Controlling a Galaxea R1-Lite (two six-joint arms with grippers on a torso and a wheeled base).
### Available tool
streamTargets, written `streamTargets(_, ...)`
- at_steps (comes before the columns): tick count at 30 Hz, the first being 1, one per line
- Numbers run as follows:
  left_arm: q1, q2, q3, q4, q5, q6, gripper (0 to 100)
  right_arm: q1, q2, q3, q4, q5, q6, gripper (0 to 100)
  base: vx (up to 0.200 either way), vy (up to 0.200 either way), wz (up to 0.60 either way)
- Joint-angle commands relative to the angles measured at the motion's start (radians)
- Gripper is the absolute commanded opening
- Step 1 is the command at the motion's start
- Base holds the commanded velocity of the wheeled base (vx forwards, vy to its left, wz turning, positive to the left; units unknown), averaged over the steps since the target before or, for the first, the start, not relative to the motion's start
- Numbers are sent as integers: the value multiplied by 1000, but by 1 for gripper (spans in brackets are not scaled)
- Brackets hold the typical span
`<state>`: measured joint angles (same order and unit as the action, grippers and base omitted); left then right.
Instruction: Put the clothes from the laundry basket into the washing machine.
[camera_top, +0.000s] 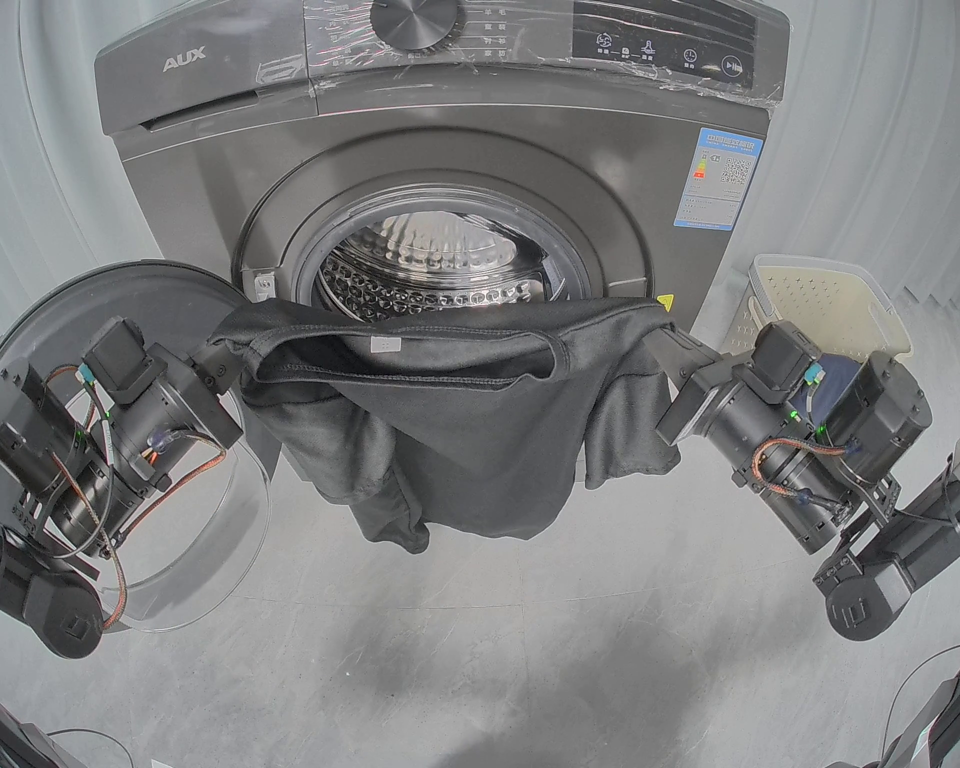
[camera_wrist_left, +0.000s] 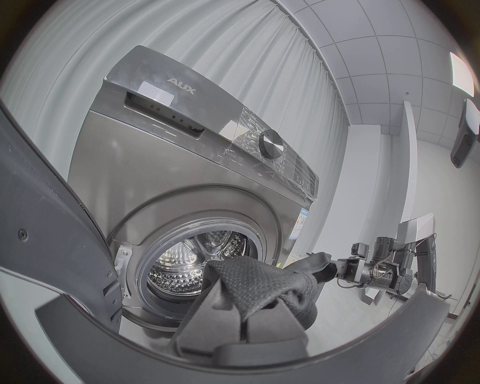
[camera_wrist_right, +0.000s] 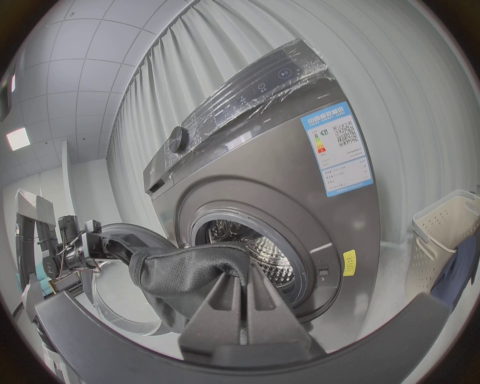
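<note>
A dark grey T-shirt (camera_top: 450, 410) hangs stretched between both grippers, just in front of the washing machine's open drum (camera_top: 440, 260). My left gripper (camera_top: 222, 362) is shut on the shirt's left edge; in the left wrist view its fingers (camera_wrist_left: 280, 320) pinch the cloth (camera_wrist_left: 260, 285). My right gripper (camera_top: 668, 350) is shut on the right edge, fingers (camera_wrist_right: 270, 310) closed on the fabric (camera_wrist_right: 195, 272). The shirt's top edge is level with the lower lip of the drum opening, its body drooping toward the floor. The cream laundry basket (camera_top: 825, 300) stands to the right of the machine.
The washing machine (camera_top: 440, 150) is grey, with its round door (camera_top: 120, 330) swung open to the left, behind my left arm. A dark blue garment (camera_wrist_right: 462, 265) hangs over the basket's rim. Bare grey floor (camera_top: 500, 640) lies in front.
</note>
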<state>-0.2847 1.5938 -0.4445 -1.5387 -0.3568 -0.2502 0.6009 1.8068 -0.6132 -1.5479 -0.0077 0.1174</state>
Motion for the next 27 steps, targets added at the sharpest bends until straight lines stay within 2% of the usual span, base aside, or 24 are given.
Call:
streamTargets(1,4,-12,0,2,-1,0,0,0,-20,-8,2,-2,-1,0,0,0,0)
streamTargets(27,-2,-25,-3,5,-1,0,0,-6,-58,-7,2,-6,-2,0,0,0,0)
